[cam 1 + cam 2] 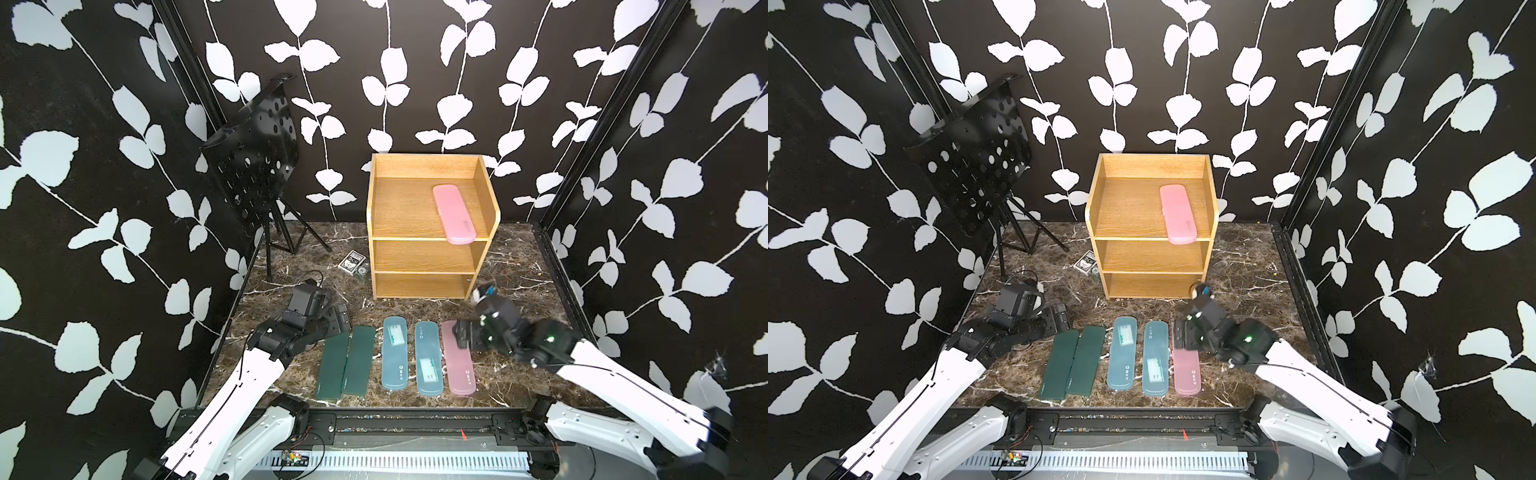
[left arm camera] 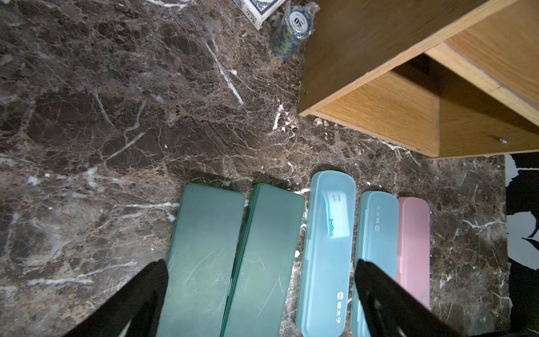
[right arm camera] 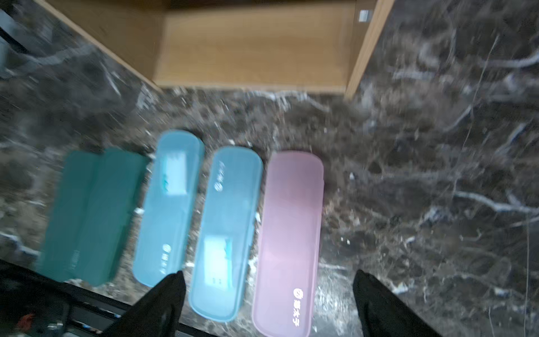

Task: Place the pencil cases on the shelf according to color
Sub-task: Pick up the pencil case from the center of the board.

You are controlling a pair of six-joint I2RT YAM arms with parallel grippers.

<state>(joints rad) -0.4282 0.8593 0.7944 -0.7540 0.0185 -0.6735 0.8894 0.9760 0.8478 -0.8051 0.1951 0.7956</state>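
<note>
Pink case (image 1: 463, 370): row's 3 o'clock end; likely light, stiff, slick; pinch across middle.
Right claw (image 3: 268, 274): spread, empty, overhead.
Left claw (image 2: 261, 262): spread, empty.

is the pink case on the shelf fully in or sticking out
Sticking out slightly: the pink case lies flat on the top tier of the shelf, near end past its front edge.
</note>
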